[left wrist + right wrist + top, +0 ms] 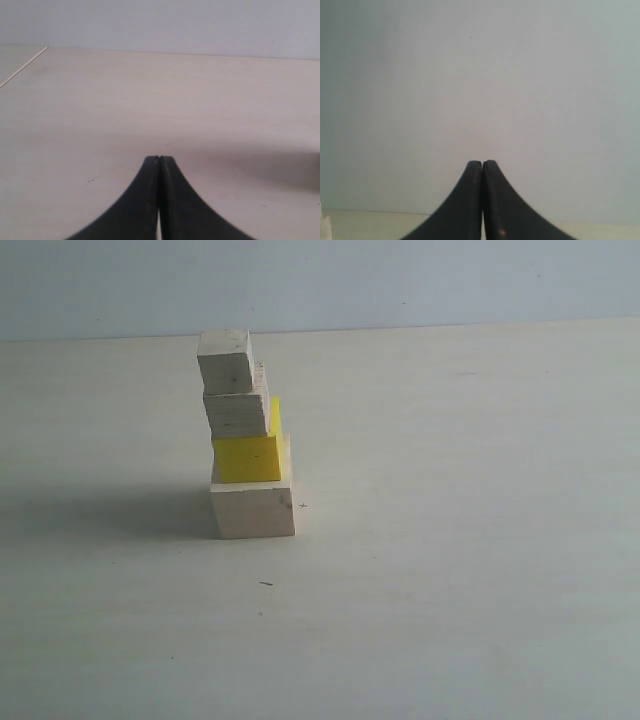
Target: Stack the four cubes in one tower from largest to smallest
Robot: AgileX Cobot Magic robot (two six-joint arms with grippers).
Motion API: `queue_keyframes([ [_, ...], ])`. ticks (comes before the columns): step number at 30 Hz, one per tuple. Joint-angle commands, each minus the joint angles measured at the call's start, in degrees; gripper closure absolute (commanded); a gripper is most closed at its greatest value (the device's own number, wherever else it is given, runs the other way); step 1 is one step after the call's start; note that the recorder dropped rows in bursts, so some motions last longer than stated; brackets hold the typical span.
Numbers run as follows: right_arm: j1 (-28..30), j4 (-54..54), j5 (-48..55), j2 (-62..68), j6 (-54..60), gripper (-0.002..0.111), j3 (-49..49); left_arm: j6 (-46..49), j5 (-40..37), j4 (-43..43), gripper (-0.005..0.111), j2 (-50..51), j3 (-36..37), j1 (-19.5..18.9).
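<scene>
In the exterior view the four cubes stand as one tower on the pale table, left of centre. The large pale wooden cube is at the bottom. On it sits the yellow cube, then the medium pale cube with grain lines, then the small pale cube on top, set slightly to the left. Neither arm shows in the exterior view. My left gripper is shut with nothing in it, over bare table. My right gripper is shut and empty, facing the pale wall.
The tabletop runs back to a pale blue-grey wall. A table edge shows in the left wrist view. A small pale object sits at the border of the right wrist view.
</scene>
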State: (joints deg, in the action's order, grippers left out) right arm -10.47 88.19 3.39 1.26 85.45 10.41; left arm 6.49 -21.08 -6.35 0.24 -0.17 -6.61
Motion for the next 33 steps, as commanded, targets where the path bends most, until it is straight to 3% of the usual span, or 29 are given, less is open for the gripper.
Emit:
queue_keyframes([
  [1, 0.6, -29.1, 5.0, 0.2, -19.7, 0.108, -0.2, -0.1, 0.6, 0.2, 0.107, -0.2, 0.2, -0.1],
  [4, 0.6, -47.3, 8.0, 0.2, -34.9, 0.108, -0.3, -0.1, 0.6, 0.2, 0.107, -0.2, 0.2, -0.1],
  [7, 1.4, -57.8, 8.5, 0.2, -46.6, 0.108, -1.0, -0.1, 0.6, 0.2, 0.107, -0.2, 0.2, -0.1],
  [16, 11.5, -59.1, 8.1, 0.2, -52.4, 0.108, -5.5, -0.1, 0.6, 0.2, 0.107, -0.2, 0.2, -0.1],
  [19, 11.4, -63.7, 9.0, -0.6, -58.3, 0.108, -7.4, -0.1, 0.6, 0.2, 0.107, -0.2, 0.2, -0.1],
  [25, 11.4, -83.7, 10.7, -1.3, -85.4, 0.108, -10.1, -0.1, 0.6, 0.2, 0.107, -0.2, 0.2, -0.1],
  [33, 11.4, -86.6, 14.2, -1.3, -87.0, 0.108, -10.4, -0.1, 0.6, 0.2, 0.107, -0.2, 0.2, -0.1],
])
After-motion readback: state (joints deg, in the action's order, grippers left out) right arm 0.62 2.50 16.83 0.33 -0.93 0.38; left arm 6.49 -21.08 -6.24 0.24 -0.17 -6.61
